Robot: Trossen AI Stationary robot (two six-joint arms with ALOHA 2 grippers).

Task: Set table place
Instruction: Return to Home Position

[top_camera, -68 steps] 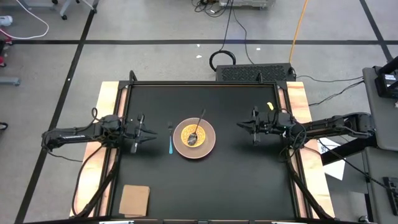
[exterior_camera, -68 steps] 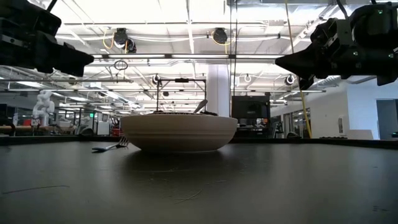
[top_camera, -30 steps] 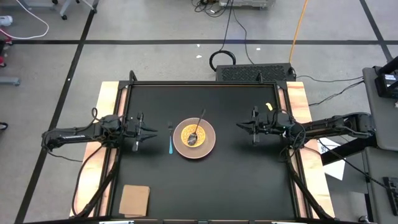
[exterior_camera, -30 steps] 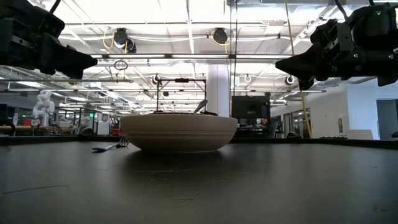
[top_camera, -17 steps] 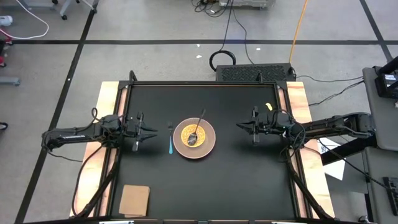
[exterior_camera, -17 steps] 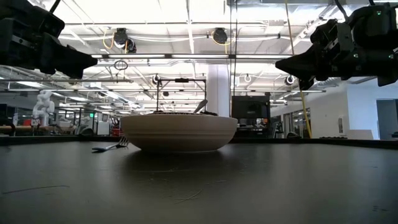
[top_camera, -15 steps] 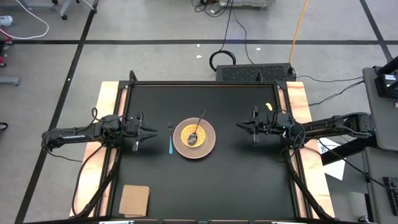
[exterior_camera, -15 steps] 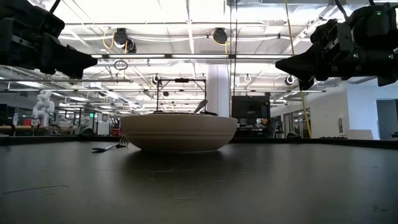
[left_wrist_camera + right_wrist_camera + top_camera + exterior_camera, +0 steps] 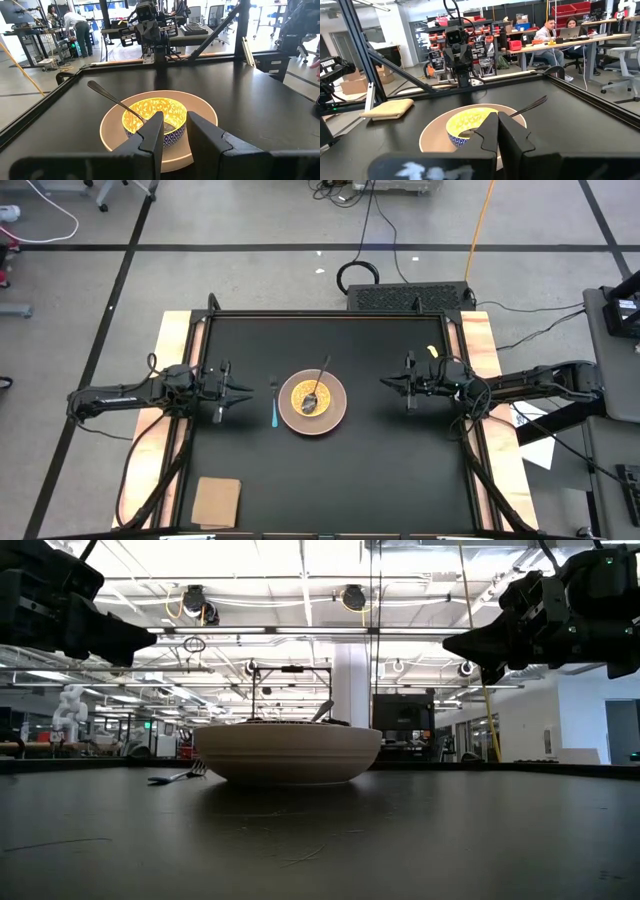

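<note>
We find the pinkish-tan plate (image 9: 338, 413) flat at mid-frame on the black table (image 9: 380, 470), a yellow bowl (image 9: 300, 393) upright on it, a silver spoon (image 9: 322, 374) in the bowl with its handle pointing upper right, and a thin blue fork (image 9: 275, 412) just left of the plate

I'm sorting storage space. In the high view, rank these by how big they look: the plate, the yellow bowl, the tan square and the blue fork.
Largest to smallest:
1. pinkish-tan plate
2. tan square, clearly smaller than the plate
3. yellow bowl, sitting on the plate
4. blue fork, about as long as the bowl is wide, but very thin
</note>
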